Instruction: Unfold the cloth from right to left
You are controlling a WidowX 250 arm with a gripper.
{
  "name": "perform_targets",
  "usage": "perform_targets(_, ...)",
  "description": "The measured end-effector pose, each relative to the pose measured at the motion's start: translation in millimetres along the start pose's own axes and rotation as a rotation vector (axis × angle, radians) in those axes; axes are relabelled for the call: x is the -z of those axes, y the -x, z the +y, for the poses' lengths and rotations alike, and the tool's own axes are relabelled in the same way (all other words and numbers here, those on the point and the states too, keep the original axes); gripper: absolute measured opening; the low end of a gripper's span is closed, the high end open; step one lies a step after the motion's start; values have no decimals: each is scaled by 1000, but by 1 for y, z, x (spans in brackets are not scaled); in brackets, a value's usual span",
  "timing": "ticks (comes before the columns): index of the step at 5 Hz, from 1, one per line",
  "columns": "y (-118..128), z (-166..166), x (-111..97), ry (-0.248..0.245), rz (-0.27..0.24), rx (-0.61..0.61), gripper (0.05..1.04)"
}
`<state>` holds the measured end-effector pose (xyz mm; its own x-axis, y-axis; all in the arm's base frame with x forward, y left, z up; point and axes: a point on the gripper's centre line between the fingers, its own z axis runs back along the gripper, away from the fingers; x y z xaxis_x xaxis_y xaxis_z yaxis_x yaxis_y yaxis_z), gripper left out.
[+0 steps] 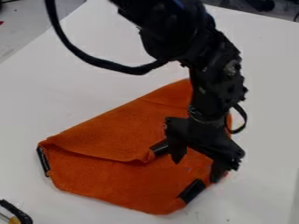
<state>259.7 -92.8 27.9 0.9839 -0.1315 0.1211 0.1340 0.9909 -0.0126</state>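
White surface (269, 109) underneath it all, and here's the black arm (216, 72), coming in from the top edge! Below it, the orange cloth (111, 175) lies across the middle, its upper part folded over, the fold's edge running from the left corner towards the gripper (197, 168). And look at those fingers: wide apart, pointing down over the cloth's right side! Black patches (191, 191) mark its corners.
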Motion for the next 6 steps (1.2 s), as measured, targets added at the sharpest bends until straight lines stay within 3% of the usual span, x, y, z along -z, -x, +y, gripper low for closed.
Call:
perform_targets(1,-13,24,-6,-20,-16,30,1000)
perform_targets(3,-25,45,2,-22,-18,80,1000)
perform_targets(6,-26,46,15,3,-4,104,1000)
